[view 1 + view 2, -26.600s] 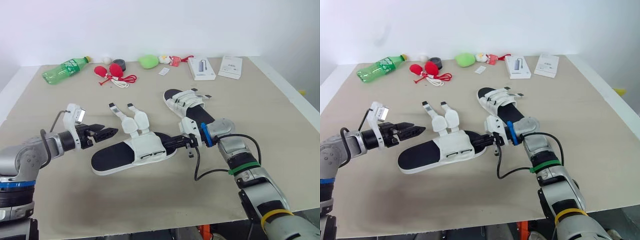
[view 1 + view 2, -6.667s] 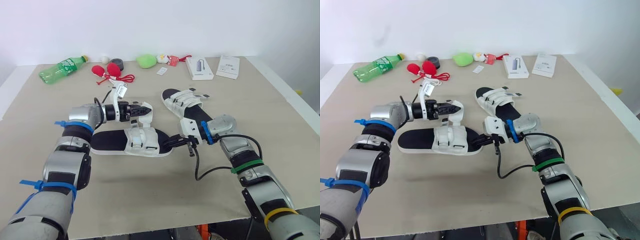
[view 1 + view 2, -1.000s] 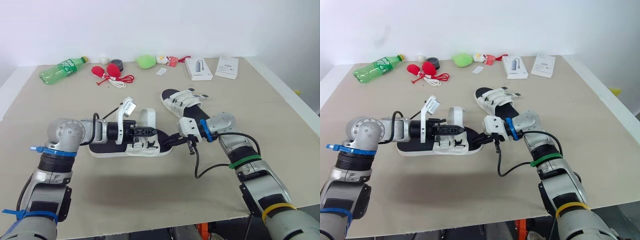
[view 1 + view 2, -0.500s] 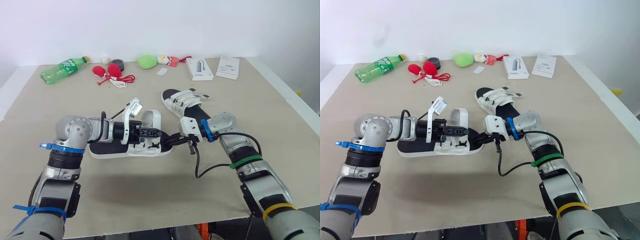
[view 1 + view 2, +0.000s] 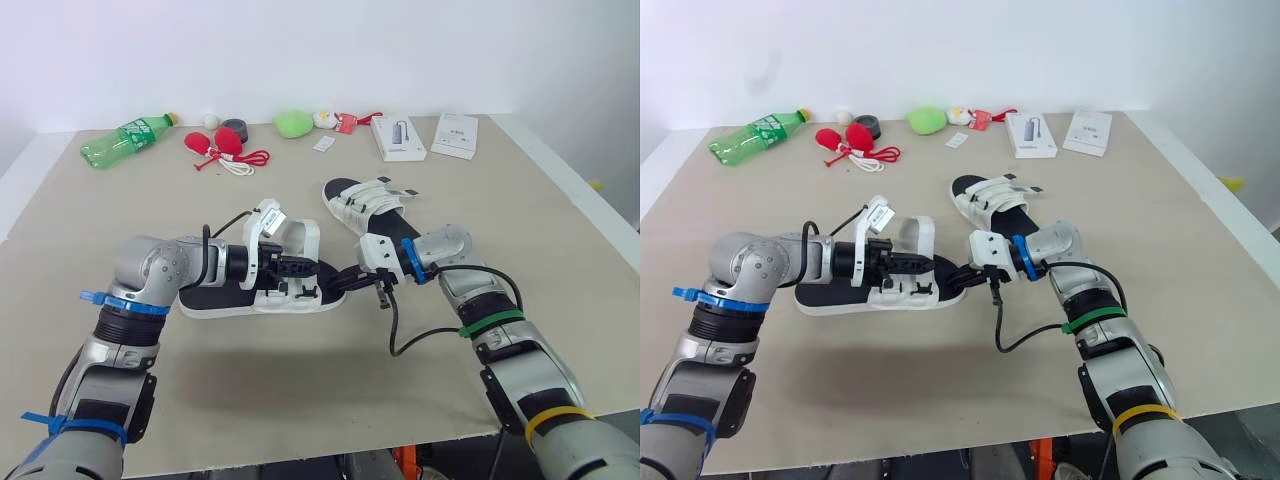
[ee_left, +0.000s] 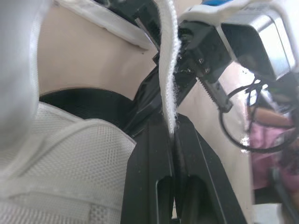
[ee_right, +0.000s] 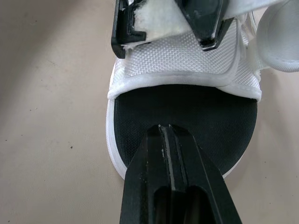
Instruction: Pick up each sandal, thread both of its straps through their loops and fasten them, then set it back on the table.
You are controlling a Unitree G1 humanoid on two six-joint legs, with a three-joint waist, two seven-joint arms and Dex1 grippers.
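The near sandal (image 5: 215, 298) lies flat mid-desk (image 5: 300, 400), closer to the near edge. The left gripper (image 5: 303, 268) is clenched on its raised white strap (image 6: 169, 70). The right gripper (image 7: 167, 128), fingers pressed together on nothing, touches the black footbed. The second sandal (image 5: 370, 205) lies just beyond, toward the far edge.

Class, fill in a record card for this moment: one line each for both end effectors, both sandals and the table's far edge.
left end effector: shut on a white strap of the near sandal
right end effector: shut, tips at that sandal's toe end
near sandal: lying on the table, strap arched upward
far sandal: lying behind it, ungripped
far edge: green bottle, white box
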